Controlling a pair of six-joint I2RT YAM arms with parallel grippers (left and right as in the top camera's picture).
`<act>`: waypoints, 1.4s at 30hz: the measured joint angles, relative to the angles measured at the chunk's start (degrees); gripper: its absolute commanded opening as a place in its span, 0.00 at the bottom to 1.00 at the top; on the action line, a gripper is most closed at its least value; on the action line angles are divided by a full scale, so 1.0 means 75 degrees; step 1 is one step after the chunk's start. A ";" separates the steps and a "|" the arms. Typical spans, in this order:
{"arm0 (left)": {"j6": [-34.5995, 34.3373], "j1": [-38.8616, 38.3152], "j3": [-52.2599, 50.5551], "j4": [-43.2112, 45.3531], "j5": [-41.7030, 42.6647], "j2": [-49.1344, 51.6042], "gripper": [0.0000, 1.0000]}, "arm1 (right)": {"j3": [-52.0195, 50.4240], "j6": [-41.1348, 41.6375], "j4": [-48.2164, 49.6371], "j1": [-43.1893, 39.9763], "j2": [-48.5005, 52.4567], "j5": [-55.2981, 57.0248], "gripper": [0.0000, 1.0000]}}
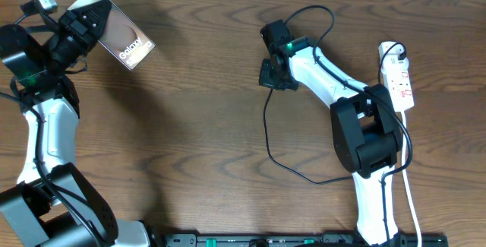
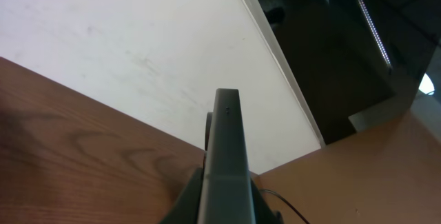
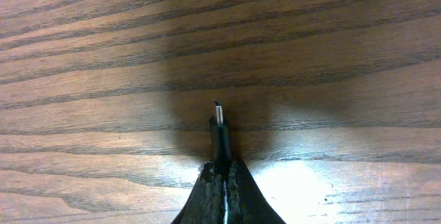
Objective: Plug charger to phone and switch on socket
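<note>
Right hand [image 3: 222,167] clamped on the charger [image 3: 219,131], plug tip projecting straight ahead of it. Left hand [image 1: 89,20] clamped on the phone [image 1: 123,42], well apart. Recommendation: align tip squarely with the phone's port before advancing.

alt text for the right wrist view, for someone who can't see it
Two black fingers, shut on the charger, hold its plug so the small metal tip points away from the camera. A brown wood-grain table fills the rest of the view, with a shadow around the plug.
</note>
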 measured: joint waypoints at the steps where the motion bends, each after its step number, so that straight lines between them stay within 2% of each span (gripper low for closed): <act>1: 0.0000 0.0000 0.0000 0.0000 0.0000 0.0000 0.07 | 0.0000 -0.0009 0.0000 0.0000 0.0000 0.0000 0.01; 8: 0.0000 0.0000 0.0000 0.0000 0.0000 0.0000 0.08 | -0.0015 -0.0221 0.0169 0.0000 0.0003 -0.0117 0.01; 10: 0.0000 0.0000 0.0000 0.0000 0.0000 0.0000 0.07 | -0.0015 -0.0236 0.0175 -0.0006 0.0003 -0.0169 0.05; 14: 0.0000 0.0000 0.0000 -0.0003 0.0000 0.0000 0.07 | -0.0015 -0.0262 0.0172 -0.0035 0.0003 -0.0219 0.05; 15: 0.0000 0.0000 0.0000 -0.0003 0.0000 0.0000 0.07 | -0.0015 -0.0265 0.0172 -0.0038 0.0003 -0.0221 0.07; 16: 0.0000 0.0000 0.0000 0.0000 0.0000 0.0000 0.07 | -0.0015 -0.0286 0.0172 -0.0038 0.0003 -0.0224 0.16; 19: 0.0000 0.0000 0.0000 0.0000 0.0000 0.0000 0.07 | -0.0015 -0.0382 0.0204 -0.0044 0.0006 -0.0187 0.29; 22: 0.0000 0.0000 0.0000 -0.0003 0.0003 0.0000 0.07 | -0.0015 -0.0405 0.0242 -0.0044 0.0003 -0.0160 0.35; 42: 0.0000 0.0000 0.0000 -0.0003 0.0000 0.0000 0.08 | -0.0015 -0.0399 0.0318 0.0265 0.0006 0.0303 0.27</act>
